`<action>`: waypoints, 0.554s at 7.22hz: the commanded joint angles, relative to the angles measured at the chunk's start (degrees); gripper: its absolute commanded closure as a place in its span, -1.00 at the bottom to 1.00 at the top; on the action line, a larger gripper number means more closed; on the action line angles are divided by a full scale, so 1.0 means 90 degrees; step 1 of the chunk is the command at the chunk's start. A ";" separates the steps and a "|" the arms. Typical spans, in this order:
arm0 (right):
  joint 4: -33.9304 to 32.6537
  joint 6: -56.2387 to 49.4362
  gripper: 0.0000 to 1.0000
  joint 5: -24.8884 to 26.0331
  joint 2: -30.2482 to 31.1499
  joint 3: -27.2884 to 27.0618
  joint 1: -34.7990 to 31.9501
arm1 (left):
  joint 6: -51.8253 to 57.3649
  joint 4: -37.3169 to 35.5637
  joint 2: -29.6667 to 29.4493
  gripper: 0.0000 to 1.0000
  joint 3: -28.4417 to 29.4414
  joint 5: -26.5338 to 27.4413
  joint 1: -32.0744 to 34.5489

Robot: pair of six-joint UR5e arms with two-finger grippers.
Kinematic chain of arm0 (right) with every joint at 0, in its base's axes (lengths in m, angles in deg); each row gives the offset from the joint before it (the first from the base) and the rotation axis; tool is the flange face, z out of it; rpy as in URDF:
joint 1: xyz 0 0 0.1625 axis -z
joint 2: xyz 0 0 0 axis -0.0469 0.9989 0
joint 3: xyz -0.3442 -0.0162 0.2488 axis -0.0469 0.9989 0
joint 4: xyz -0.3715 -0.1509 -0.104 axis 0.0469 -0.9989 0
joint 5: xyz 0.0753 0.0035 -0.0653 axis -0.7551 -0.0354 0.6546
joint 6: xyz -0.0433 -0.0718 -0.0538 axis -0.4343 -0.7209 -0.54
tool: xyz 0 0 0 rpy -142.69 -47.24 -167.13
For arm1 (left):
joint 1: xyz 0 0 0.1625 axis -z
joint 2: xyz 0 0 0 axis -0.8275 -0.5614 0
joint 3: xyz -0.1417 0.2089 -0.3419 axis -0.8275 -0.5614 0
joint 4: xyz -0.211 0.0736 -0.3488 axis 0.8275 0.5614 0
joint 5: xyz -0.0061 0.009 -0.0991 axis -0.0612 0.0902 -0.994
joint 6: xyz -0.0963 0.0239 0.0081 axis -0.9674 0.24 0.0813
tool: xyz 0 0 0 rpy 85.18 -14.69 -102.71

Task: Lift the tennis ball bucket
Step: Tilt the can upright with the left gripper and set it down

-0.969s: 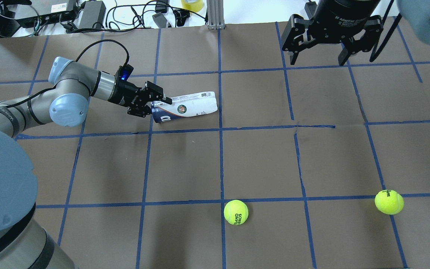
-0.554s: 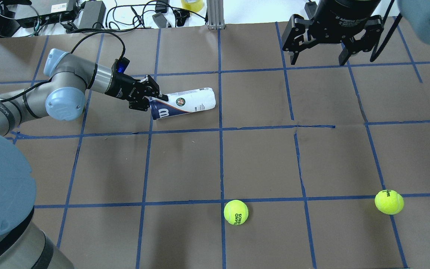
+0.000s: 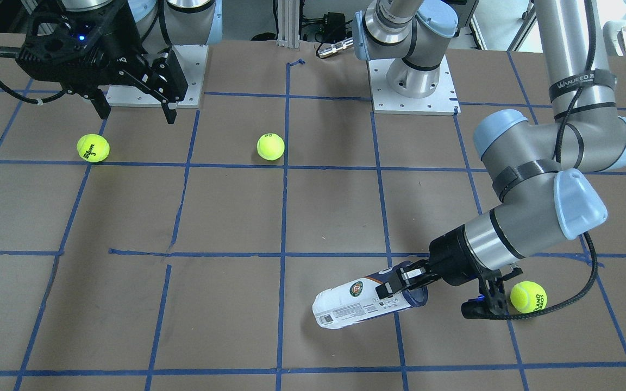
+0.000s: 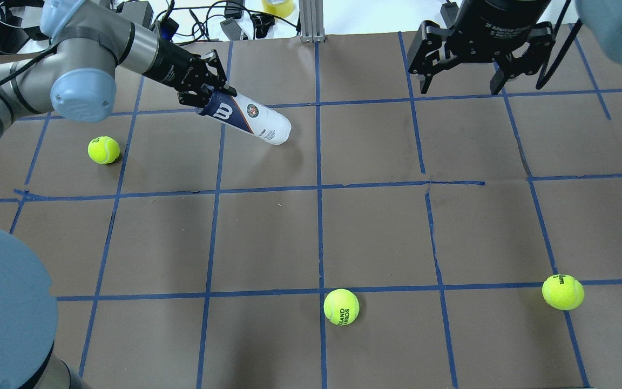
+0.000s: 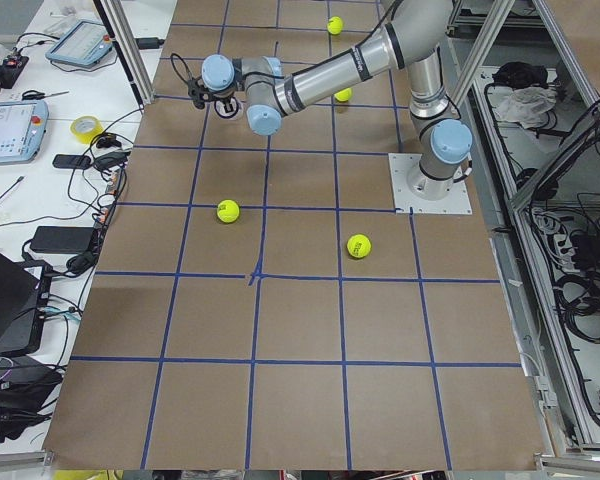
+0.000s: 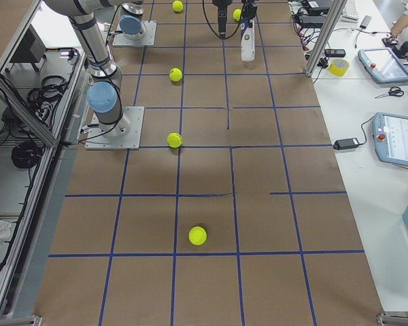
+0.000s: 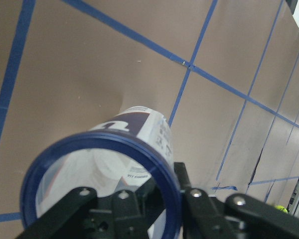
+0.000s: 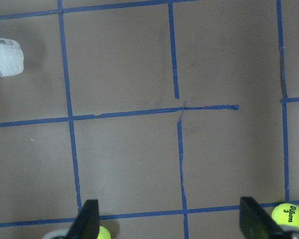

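The tennis ball bucket (image 4: 251, 117) is a clear tube with a white and dark-blue label and a blue rim. My left gripper (image 4: 215, 96) is shut on the rim at its open end and holds the tube off the brown paper, its closed end tilted down toward the table's middle. In the front-facing view the tube (image 3: 352, 305) sticks out leftward from the left gripper (image 3: 400, 285). The left wrist view looks along the tube (image 7: 102, 174), with the rim wall between the fingers. My right gripper (image 4: 460, 86) is open and empty, far from the tube.
Five yellow-green tennis balls lie on the gridded paper, among them one on the left (image 4: 103, 149), one near the front middle (image 4: 341, 307), one at the front right (image 4: 562, 292). Cables and power bricks (image 4: 127, 21) lie past the table's far edge.
My left arm has risen and swung toward the far left, carrying the tube up off the paper and turning it. A ball that the arm hid now shows at the left. The right arm is unmoved.
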 commanded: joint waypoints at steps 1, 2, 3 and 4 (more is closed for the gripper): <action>-0.0014 -0.0022 -1.00 -0.0002 0.0001 -0.0007 0.0000 | -0.0060 0.0210 0.0099 1.00 0.0530 0.1584 0.0849; -0.0033 -0.0022 -1.00 -0.0002 0.0001 -0.0007 0.0000 | 0.0095 0.0210 0.0109 1.00 0.0551 0.2181 0.1211; -0.0053 -0.0032 -1.00 -0.0011 -0.0008 -0.0007 0.0000 | 0.0744 0.0200 0.0109 1.00 0.0580 0.2855 0.1399; -0.0053 -0.0012 -1.00 -0.0021 -0.0009 -0.0007 0.0000 | 0.1331 0.0190 0.0061 1.00 0.0610 0.3209 0.1459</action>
